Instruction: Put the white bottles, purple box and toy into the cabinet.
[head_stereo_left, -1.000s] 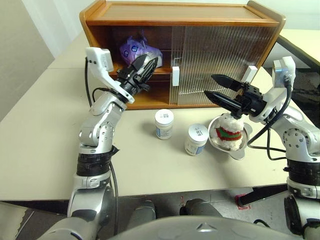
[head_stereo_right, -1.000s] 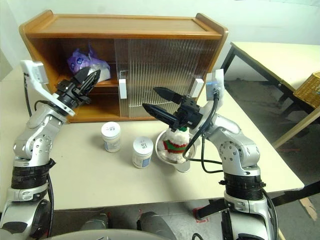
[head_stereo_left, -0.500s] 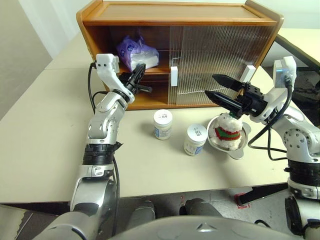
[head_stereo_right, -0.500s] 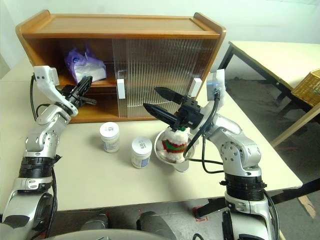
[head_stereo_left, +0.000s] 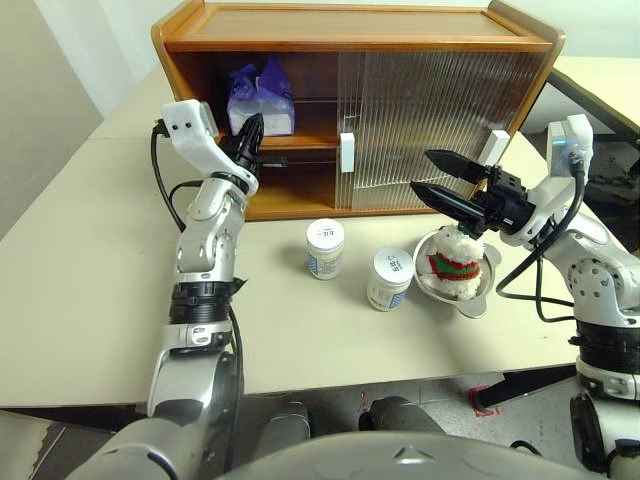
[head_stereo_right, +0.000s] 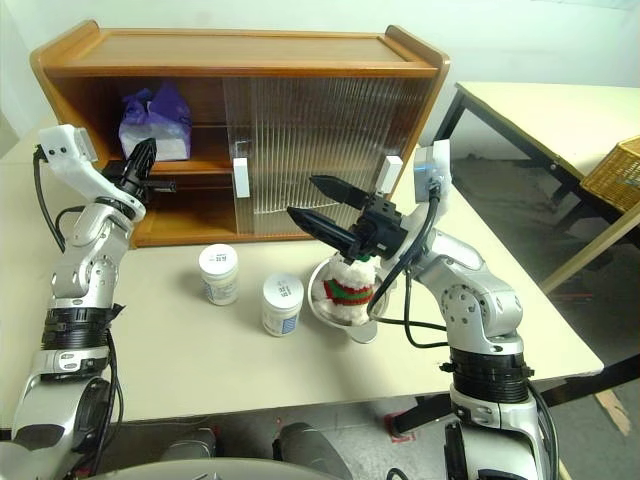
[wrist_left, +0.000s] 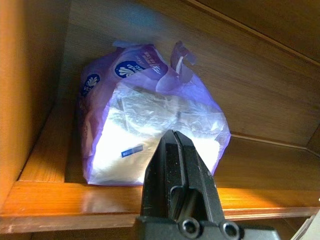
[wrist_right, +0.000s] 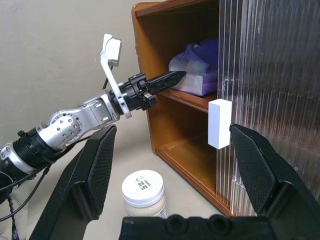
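Note:
The purple box (head_stereo_left: 260, 96) stands on the upper shelf at the open left end of the cabinet (head_stereo_left: 350, 24). My left gripper (head_stereo_left: 254, 133) is shut with nothing in it, its tip right at the pack's front (wrist_left: 145, 135); contact is unclear. Two white bottles (head_stereo_left: 326, 247) (head_stereo_left: 391, 277) stand on the table in front of the cabinet. The toy (head_stereo_left: 456, 265) sits in a steel bowl (head_stereo_left: 478, 305) to their right. My right gripper (head_stereo_left: 422, 171) hangs open just above the toy, holding nothing.
Ribbed sliding doors (head_stereo_left: 430, 110) with white handles (head_stereo_left: 349, 152) cover the cabinet's middle and right. The lower shelf's left end (head_stereo_left: 290, 190) is open. A second table (head_stereo_right: 540, 110) and a wicker basket (head_stereo_right: 615, 175) stand off to the right.
My left gripper has shut and swung left along the upper shelf's front. The purple box has shifted left and stands more upright. The right arm has kept still.

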